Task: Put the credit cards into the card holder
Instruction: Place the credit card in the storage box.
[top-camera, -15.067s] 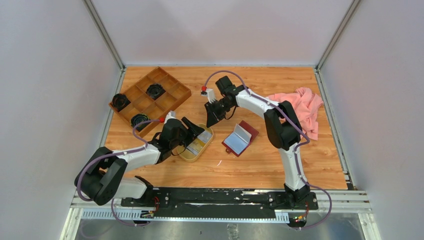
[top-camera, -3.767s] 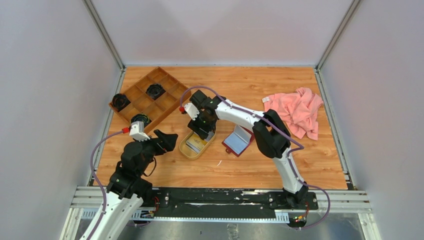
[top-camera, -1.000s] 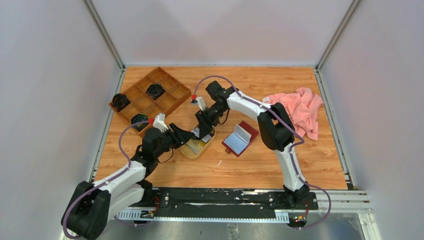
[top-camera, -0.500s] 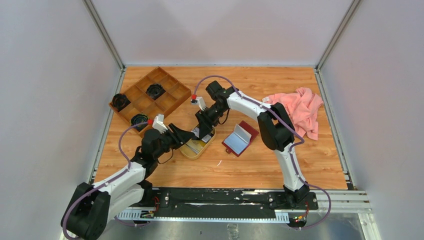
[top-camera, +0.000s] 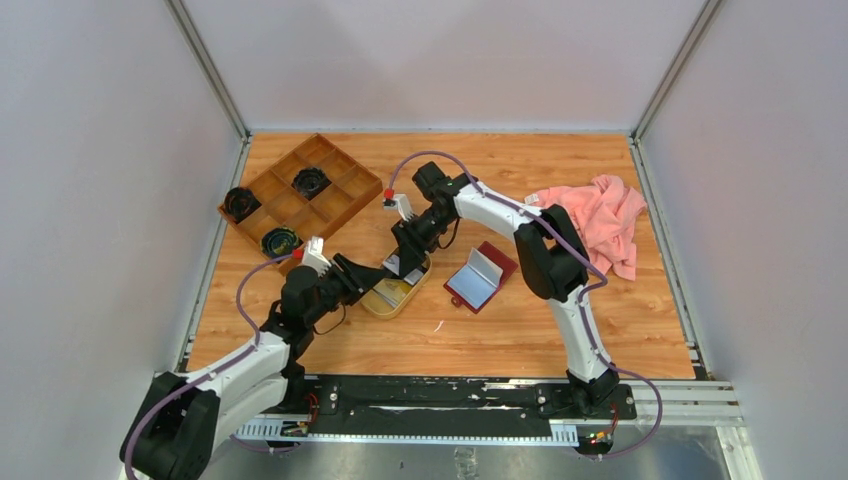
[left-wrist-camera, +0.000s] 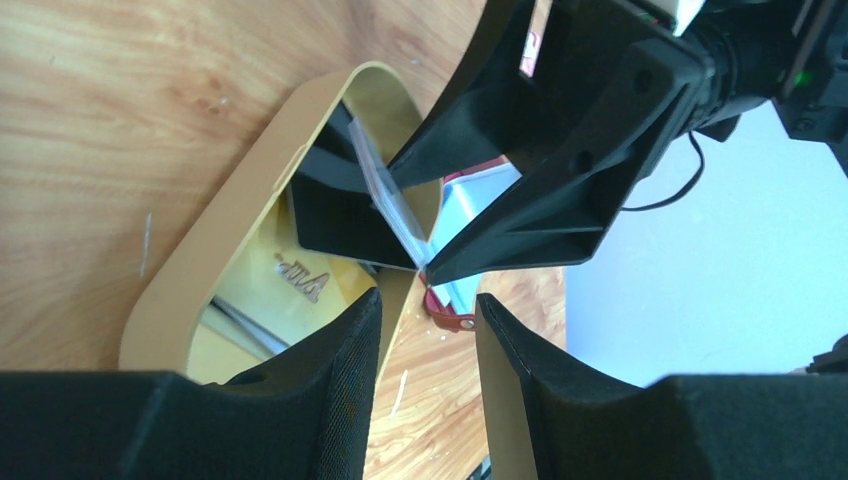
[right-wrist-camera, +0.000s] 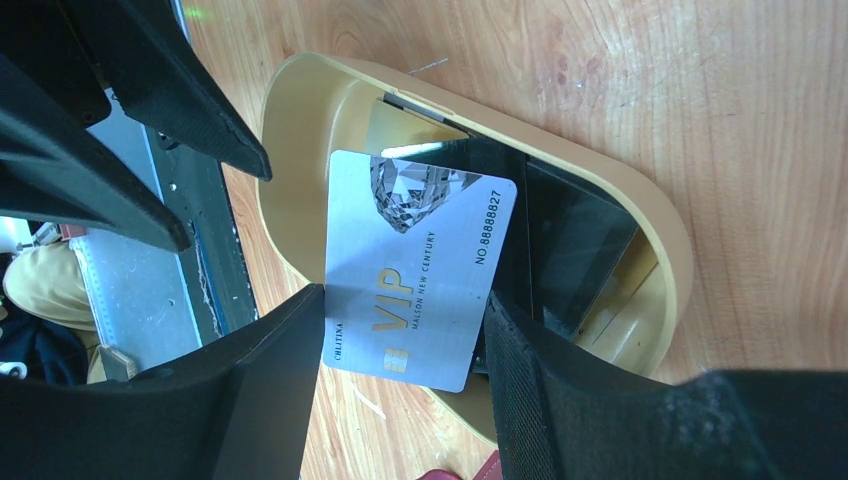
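Right wrist view: our right gripper (right-wrist-camera: 405, 320) is closed on the silver credit card (right-wrist-camera: 420, 260), holding it by its edges above the tray (right-wrist-camera: 650, 220). The left gripper (left-wrist-camera: 428, 305), half open and empty, hovers over the tray. We should keep the card level and slide it slowly into the card holder (top-camera: 481, 275), right of the tray.

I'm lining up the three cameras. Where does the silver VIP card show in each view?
Top external: the silver VIP card is a small pale patch near the centre, over the far end of the oval tray.
Left wrist: the card is seen edge-on, mid-frame, above the tray.
Right wrist: the card is face-on, mid-frame, over the tray.
Shared landmark: the oval tray.
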